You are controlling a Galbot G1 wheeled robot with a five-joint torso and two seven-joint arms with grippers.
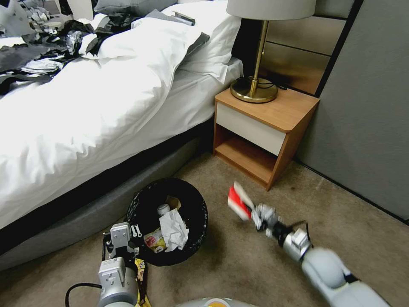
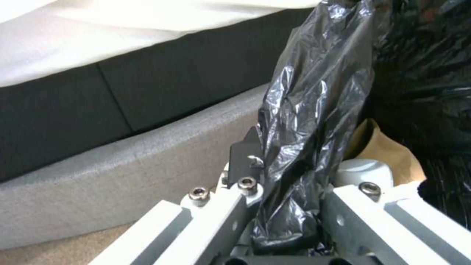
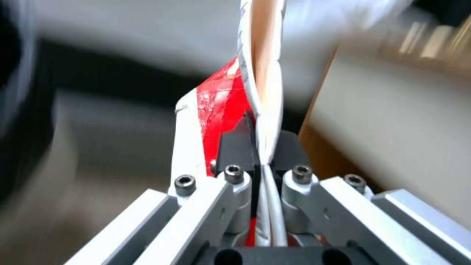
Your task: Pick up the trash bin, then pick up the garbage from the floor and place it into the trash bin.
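Note:
The trash bin (image 1: 198, 215), round and lined with a black bag, sits low beside the bed. My left gripper (image 1: 133, 233) is shut on its near rim; the left wrist view shows the left gripper (image 2: 289, 173) pinching the bag-covered rim (image 2: 314, 92). Inside the bin lie garbage pieces: crumpled white tissue (image 1: 174, 229), a small white bottle (image 1: 163, 209), brown paper (image 2: 388, 156) and a yellow-red wrapper (image 1: 153, 241). My right gripper (image 1: 254, 215) hangs above the carpet right of the bin, shut on a red and white wrapper (image 1: 238, 200). The right gripper (image 3: 262, 151) clamps that wrapper (image 3: 220, 106).
A bed (image 1: 85, 111) with white bedding runs along the left. A wooden nightstand (image 1: 264, 128) with a brass lamp (image 1: 255, 81) stands at the back, against a grey wall (image 1: 375, 106). A yellow wrapper (image 1: 141, 279) shows beside my left arm. Brown carpet (image 1: 238, 264) lies open ahead.

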